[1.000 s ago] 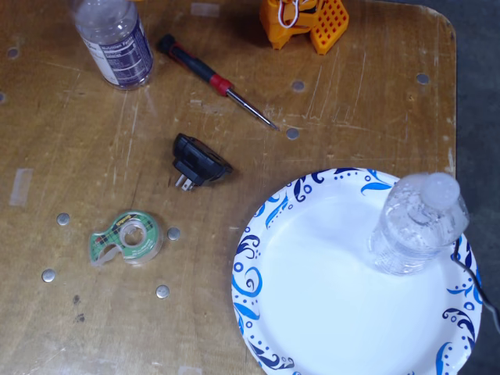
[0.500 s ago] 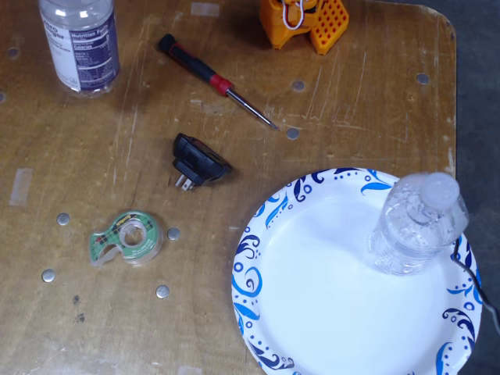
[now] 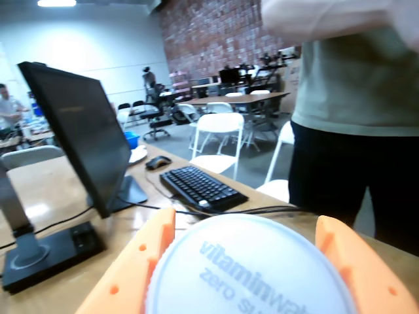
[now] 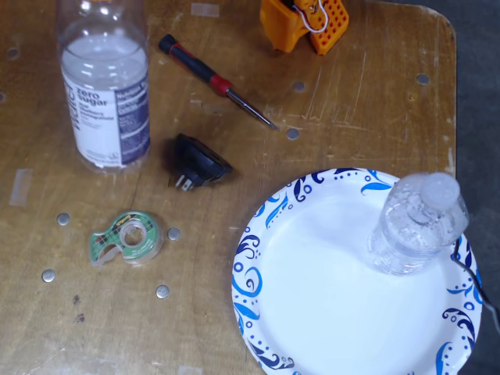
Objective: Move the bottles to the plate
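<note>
Scuffed wooden table [image 4: 359,86] — plate [image 4: 312,312], screwdriver [image 4: 215,80], plug adapter [image 4: 195,162], tape dispenser [image 4: 129,237]

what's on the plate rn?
One clear bottle with a white cap stands on the plate, near its right rim in the fixed view. The rest shows bare. The labelled bottle is off it, at upper left. The patch under the standing bottle is covered.

A shared workshop: brick wall [image 3: 222,33], monitor [image 3: 78,137], folding chairs [image 3: 219,134].

A brick wall [image 3: 222,33], white folding chairs [image 3: 216,134] and distant desks [image 3: 236,98] fill the bright room beyond a scuffed wooden tabletop [image 4: 351,101].
</note>
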Robot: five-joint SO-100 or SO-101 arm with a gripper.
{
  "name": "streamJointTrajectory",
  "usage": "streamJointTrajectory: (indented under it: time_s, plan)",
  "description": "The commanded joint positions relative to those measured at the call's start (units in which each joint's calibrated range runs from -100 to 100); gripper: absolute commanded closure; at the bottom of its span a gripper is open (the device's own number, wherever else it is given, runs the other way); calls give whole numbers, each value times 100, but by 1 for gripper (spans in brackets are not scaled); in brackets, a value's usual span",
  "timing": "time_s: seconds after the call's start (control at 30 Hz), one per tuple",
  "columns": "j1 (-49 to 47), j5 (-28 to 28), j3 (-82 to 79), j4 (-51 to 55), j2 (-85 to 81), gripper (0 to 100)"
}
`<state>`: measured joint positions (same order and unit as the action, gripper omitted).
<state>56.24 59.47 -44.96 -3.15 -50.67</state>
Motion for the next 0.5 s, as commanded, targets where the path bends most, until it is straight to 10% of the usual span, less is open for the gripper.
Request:
streamJointTrajectory:
  time_s: [0.0,0.47]
  plan:
    - [-487,10,641,-33,303,88]
    - [-2449,-31,2190,-112,2175,88]
